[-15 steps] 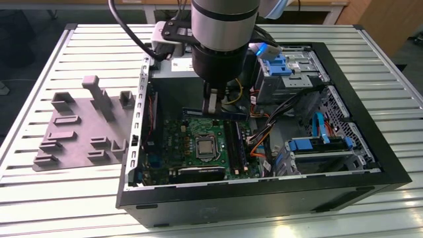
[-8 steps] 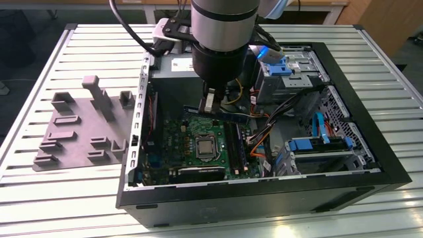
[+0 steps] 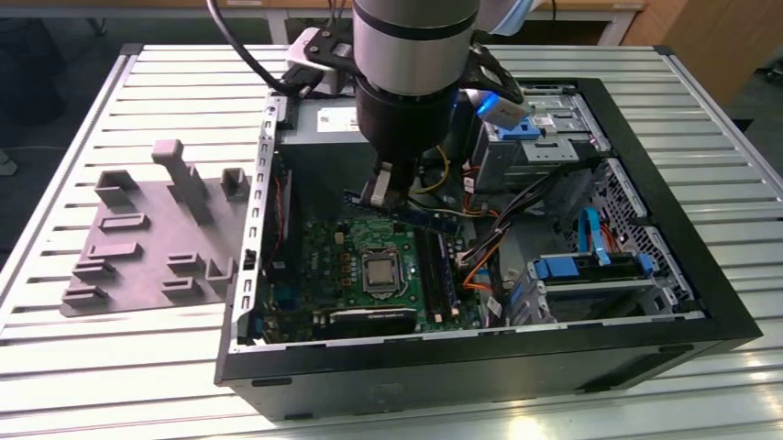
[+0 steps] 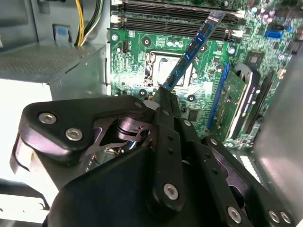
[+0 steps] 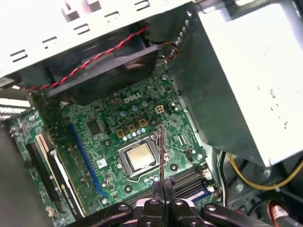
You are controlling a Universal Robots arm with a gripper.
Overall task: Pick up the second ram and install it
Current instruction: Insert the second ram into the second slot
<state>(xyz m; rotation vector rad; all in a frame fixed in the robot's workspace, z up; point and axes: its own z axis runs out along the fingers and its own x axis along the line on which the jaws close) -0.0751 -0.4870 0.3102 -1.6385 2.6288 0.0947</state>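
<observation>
Second ram [image 4: 189, 54] is hanging in my gripper [image 4: 163, 92], which is pinching it tight near the middle; I am holding it tilted in the air above the green board [image 3: 330, 266] inside the open computer case [image 3: 722, 312].

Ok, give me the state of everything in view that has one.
ram, held above the board, not seated.
gripper, shut on the ram.
case, on its side, open.
CPU, uncovered.
</observation>
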